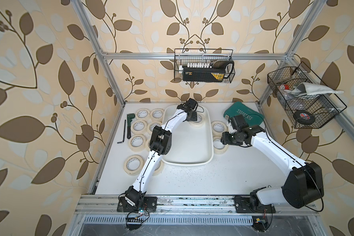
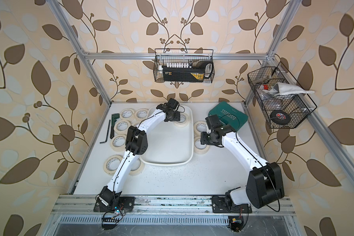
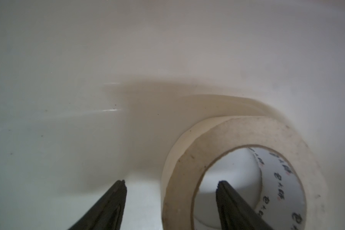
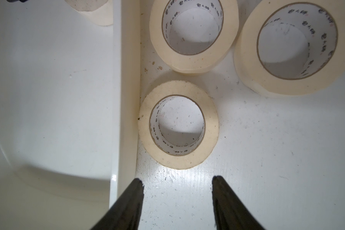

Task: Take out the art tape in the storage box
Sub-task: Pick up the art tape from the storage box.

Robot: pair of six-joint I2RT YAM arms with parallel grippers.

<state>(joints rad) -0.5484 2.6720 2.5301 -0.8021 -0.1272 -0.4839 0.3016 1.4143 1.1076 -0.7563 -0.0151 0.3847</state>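
Note:
The white storage box [image 1: 188, 163] lies mid-table, seen in both top views. One cream art tape roll [image 1: 201, 124] lies flat in its far right corner. My left gripper [image 1: 192, 117] reaches down onto that roll. In the left wrist view the left gripper [image 3: 171, 181] is open and straddles the wall of the roll [image 3: 247, 131], one finger outside it and one inside the core. My right gripper [image 4: 177, 179] hangs open over bare table beside the box's right rim [image 4: 126, 99], with nothing between its fingers. A roll [image 4: 211, 127] lies just ahead of it.
Several tape rolls [image 1: 139, 126] lie on the table left of the box, and more [image 1: 219, 126] on its right. A green wrench [image 1: 129, 124] and a hex key [image 1: 123, 134] lie at the far left. A teal case [image 1: 245, 114] sits at the back right. Wire baskets [image 1: 204, 67] hang on the frame.

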